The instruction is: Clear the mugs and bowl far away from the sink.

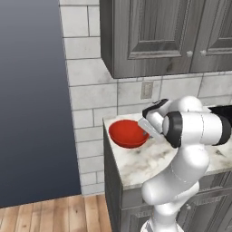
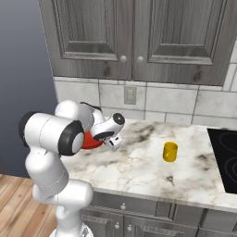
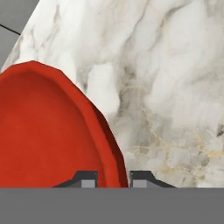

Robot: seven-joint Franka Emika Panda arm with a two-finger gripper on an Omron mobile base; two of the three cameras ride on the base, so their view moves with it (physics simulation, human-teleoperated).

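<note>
The tool (image 3: pixel 113 180) is clamped on the rim of the red bowl (image 1: pixel 128 133): in the hand view one dark fingertip (image 3: pixel 85 179) sits inside the bowl and the other just outside, with the red wall between them. The bowl sits at the left end of the marbled surface (image 2: pixel 139 162), near the corner by the tiled wall, and the white arm partly covers it in the right base view. Farther right on the same surface, well apart from the bowl, a yellow mug (image 2: pixel 170 152) stands upright. A black cooktop (image 2: pixel 224 157) lies beyond it at the right edge. Against the wall are an outlet plate (image 2: pixel 130 95) and grey cabinets (image 2: pixel 139 37). No lettering or brand marks can be read anywhere.
</note>
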